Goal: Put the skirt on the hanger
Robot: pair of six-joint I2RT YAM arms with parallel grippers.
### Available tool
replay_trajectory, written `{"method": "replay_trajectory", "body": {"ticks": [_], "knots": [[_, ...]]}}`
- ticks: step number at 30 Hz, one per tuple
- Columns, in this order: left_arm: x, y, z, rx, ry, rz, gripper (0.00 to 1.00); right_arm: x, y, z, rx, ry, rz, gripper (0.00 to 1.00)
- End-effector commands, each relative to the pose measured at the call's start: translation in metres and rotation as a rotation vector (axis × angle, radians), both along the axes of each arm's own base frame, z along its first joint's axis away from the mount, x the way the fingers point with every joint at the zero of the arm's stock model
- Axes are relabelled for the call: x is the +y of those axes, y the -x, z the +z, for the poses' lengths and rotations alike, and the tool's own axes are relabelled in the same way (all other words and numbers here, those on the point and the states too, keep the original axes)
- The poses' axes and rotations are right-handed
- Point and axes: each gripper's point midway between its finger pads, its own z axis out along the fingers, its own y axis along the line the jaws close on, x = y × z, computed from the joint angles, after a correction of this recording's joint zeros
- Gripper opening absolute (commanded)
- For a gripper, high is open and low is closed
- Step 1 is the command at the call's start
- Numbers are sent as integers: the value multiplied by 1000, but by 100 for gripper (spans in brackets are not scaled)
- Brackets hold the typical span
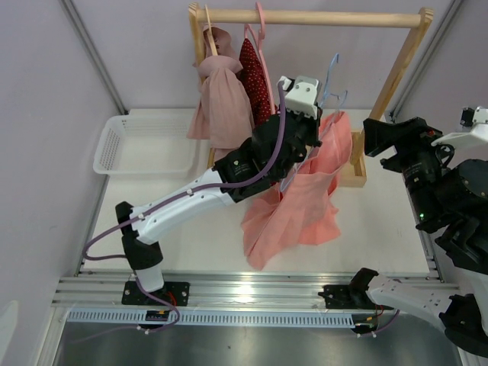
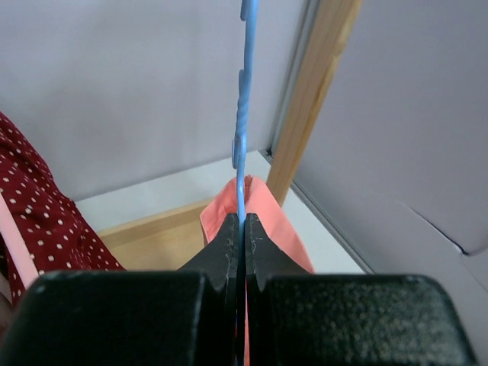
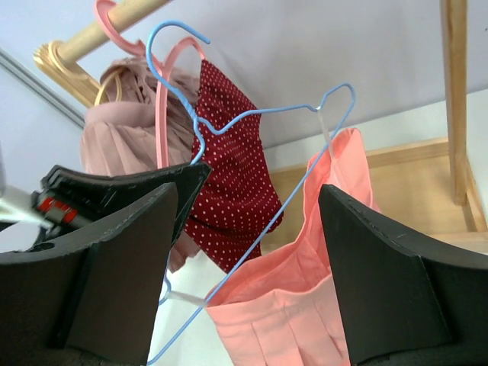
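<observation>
The salmon skirt [image 1: 297,206] hangs from the thin light-blue hanger [image 1: 333,84], below the rack and in front of it. Its hem trails on the table. In the right wrist view the skirt [image 3: 290,305] is fixed by its waist corners to both ends of the tilted hanger [image 3: 252,114]. My left gripper [image 1: 311,143] is shut on the hanger wire. In its own view the jaws [image 2: 243,221] pinch the blue wire [image 2: 244,114], with skirt cloth [image 2: 271,217] just behind. To the right of the skirt, my right gripper [image 1: 371,137] is open and touches nothing. Its fingers [image 3: 252,194] frame the skirt.
A wooden rack [image 1: 305,17] at the back carries a pale pink garment [image 1: 223,99], a dark red dotted garment [image 1: 255,80] and a pink hanger [image 1: 261,23]. Its right post [image 1: 396,72] stands beside the skirt. A white basket [image 1: 145,145] sits at the left.
</observation>
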Motion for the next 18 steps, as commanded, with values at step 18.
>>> {"method": "replay_trajectory", "body": {"ticks": [18], "knots": [[43, -55, 110, -221, 293, 146, 0, -22, 11, 28, -57, -14, -40, 80]]}}
